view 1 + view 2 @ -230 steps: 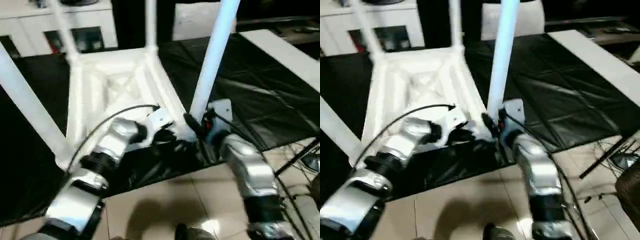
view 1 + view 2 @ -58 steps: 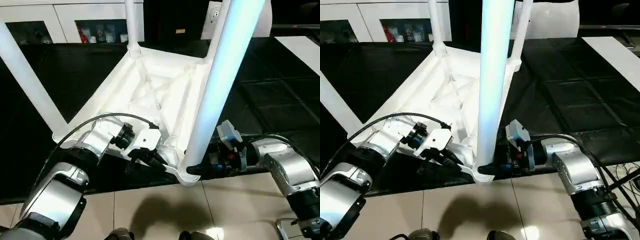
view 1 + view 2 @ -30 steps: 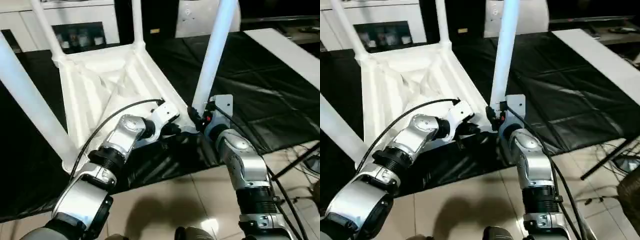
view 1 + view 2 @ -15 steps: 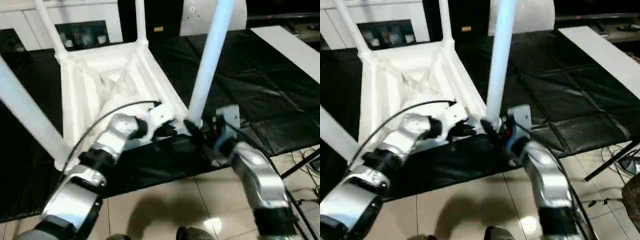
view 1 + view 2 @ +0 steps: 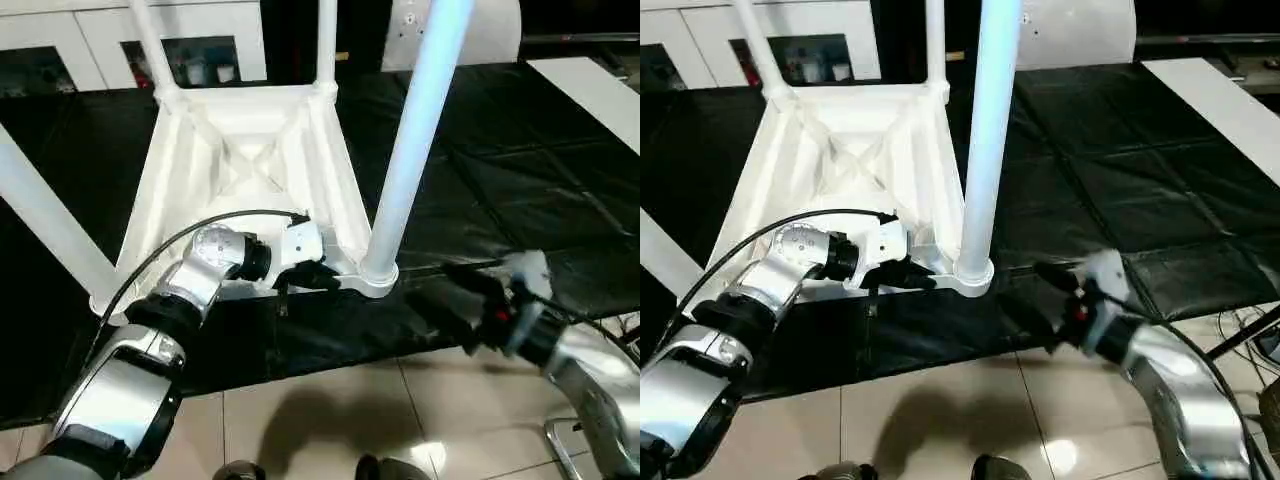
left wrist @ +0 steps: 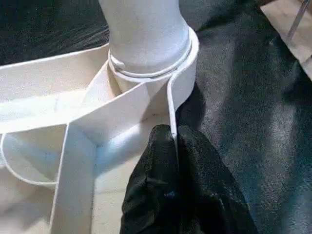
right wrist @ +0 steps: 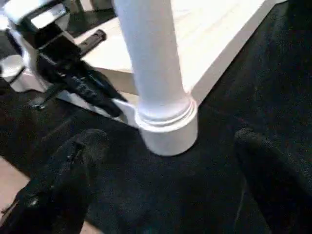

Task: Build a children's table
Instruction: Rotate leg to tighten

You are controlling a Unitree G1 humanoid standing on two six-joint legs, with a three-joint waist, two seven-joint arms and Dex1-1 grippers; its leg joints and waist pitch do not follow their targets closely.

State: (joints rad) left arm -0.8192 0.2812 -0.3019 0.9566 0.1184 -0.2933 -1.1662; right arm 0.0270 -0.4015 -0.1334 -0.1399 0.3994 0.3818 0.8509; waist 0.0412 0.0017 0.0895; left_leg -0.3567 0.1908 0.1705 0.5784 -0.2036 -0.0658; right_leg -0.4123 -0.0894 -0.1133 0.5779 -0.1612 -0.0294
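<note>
Left gripper (image 6: 174, 161) pinches the upturned white plastic table's rim (image 6: 171, 105), steadying it; right gripper (image 7: 165, 170) gapes beside the tapered leg (image 7: 146, 53).

Silver metallic forearms with black ribbed joint rings, white wrist housing, thin black cable looping over the left arm, left gripper (image 5: 318, 275) and right gripper (image 5: 1038, 292) with black fingers

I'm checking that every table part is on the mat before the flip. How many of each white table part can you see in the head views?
Table top: 1
Legs standing in corner sockets: 4, near right, near left, far left, far right
Total: 5 parts
</note>
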